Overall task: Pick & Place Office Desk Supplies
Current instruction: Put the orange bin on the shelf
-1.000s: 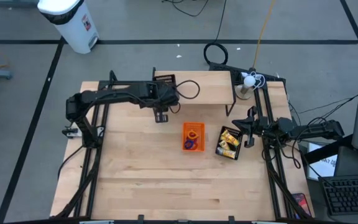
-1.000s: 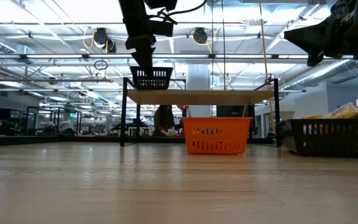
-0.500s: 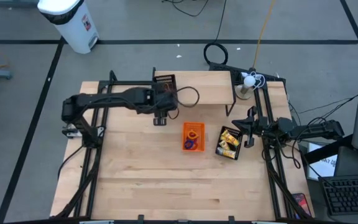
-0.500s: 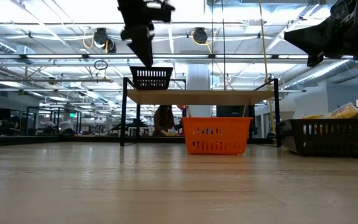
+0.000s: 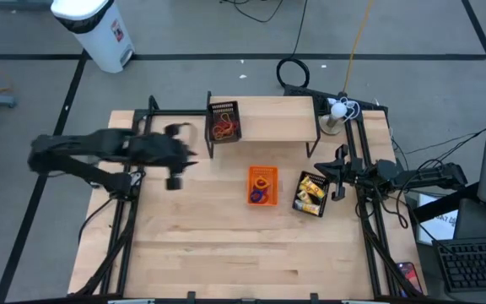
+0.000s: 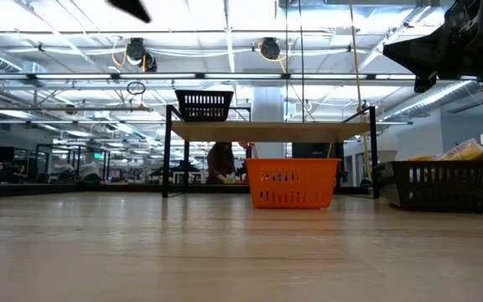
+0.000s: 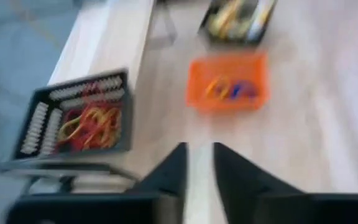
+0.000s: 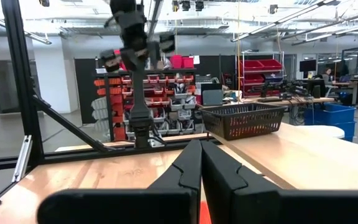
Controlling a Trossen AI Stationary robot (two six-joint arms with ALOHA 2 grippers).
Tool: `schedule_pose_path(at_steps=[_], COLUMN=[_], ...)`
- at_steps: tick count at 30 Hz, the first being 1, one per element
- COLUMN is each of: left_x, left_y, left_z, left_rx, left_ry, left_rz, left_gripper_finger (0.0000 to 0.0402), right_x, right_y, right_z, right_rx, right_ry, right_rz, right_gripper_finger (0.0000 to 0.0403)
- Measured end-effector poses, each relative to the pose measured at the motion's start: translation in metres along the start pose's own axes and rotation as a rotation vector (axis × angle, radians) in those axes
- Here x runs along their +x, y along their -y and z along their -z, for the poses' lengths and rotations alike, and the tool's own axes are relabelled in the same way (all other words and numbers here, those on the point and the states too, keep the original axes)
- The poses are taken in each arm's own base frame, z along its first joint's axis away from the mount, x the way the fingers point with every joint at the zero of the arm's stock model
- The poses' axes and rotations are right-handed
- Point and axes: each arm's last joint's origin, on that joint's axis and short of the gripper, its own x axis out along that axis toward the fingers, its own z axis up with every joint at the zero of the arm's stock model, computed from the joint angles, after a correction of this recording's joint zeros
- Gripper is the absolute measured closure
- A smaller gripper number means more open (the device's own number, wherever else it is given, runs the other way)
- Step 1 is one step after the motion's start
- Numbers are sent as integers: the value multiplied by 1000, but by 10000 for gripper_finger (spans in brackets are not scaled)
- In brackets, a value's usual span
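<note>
From above, I see rubber bands (image 5: 223, 127) in the far black mesh tray (image 5: 224, 108) on the shelf, rings (image 5: 261, 191) in the orange tray (image 5: 261, 172). I judge both light, floppy, best pinched by one strand.

My left gripper (image 7: 199, 163) shows a narrow gap, empty. The right gripper (image 8: 201, 163) is closed, parked right.

From the high view you look straight down on the whole table (image 5: 226, 245). The low view sits at tabletop height, facing level toward twelve o'clock. It shares the orange tray (image 6: 293, 183) with the high view and the left wrist view, which looks down from close above. Your right wrist view faces level across the table.
</note>
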Motion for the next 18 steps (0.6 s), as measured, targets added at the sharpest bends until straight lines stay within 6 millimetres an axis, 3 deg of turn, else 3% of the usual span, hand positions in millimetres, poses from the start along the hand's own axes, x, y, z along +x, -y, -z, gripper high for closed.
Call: schedule_pose_path(at_steps=[2, 4, 8, 14, 18], left_x=[-13, -18, -16, -11, 1], left_y=[1, 1, -3, 7, 11], left_z=[21, 39, 74, 108, 136], left_rx=[-49, -111, -170, -122, -168], left_ry=[173, 333, 439, 689, 676], left_rz=[55, 77, 30, 198, 102], left_gripper_finger=[369, 391, 397, 400, 400], right_x=[0, 0, 1, 3, 4], right_y=[0, 0, 0, -1, -1], right_z=[0, 0, 0, 2, 3], right_rx=[12, 14, 24, 22, 13], right_ry=[-1, -2, -1, -22, -25], right_rz=[0, 0, 0, 3, 3], right_gripper_finger=[403, 403, 403, 403, 403])
